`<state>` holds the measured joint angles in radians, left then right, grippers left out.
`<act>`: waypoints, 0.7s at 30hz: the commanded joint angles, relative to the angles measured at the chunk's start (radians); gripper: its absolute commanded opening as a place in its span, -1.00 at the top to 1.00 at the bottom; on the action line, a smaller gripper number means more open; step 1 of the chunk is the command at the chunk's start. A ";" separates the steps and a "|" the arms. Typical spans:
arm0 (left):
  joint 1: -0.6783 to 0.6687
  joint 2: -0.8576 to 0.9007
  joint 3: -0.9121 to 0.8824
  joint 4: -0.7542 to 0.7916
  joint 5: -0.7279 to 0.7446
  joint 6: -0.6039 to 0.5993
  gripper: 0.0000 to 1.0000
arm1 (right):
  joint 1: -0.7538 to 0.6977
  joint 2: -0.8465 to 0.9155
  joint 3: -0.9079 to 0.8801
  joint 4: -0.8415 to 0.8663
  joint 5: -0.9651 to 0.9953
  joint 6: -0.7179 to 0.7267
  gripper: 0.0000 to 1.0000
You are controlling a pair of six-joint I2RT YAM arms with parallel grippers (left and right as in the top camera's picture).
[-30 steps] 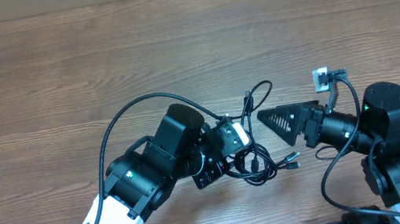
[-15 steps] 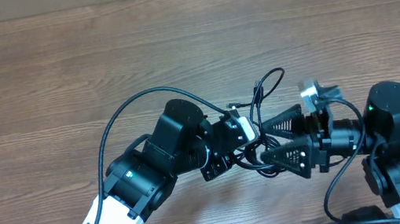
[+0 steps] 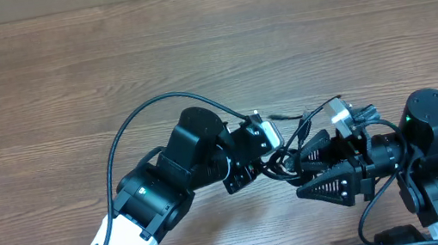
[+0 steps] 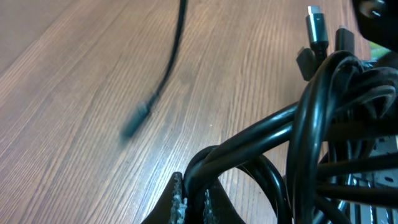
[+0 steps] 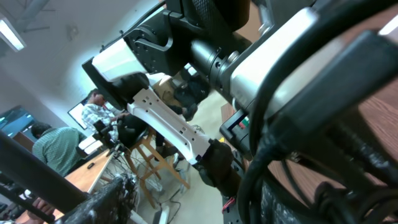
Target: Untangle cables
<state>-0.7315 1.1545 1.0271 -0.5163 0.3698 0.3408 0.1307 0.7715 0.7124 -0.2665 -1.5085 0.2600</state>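
Two arms meeting near front edge of worktop point(image 3: 189, 40), right of its middle. Left gripper point(image 3: 268, 160) pinching cables point(image 4: 305, 118), fingertips point(image 4: 178, 202) pressing together on black loops. Silver plug point(image 4: 315, 22) sticking up from bundle. Right gripper point(image 3: 301, 174) closing, half open, fingers point(image 3: 333, 185) flanking knot; whether touching it, cannot tell.

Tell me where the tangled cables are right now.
Overhead view, lower centre of the table: the cables are bunched up, pinched in the left gripper, with the right gripper at their right.
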 commanded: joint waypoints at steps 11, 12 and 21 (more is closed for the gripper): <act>0.004 -0.011 0.016 0.084 -0.262 -0.212 0.92 | -0.002 -0.008 0.014 -0.107 -0.038 0.004 0.26; 0.004 -0.011 0.016 0.086 -0.289 -0.227 0.92 | -0.002 -0.008 0.014 -0.116 -0.038 0.004 0.26; 0.004 -0.011 0.016 0.056 -0.395 -0.256 0.92 | -0.002 -0.007 0.014 -0.181 0.140 0.047 0.07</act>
<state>-0.7315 1.1545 1.0271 -0.4332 0.0471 0.1287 0.1307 0.7715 0.7128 -0.4335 -1.4921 0.2687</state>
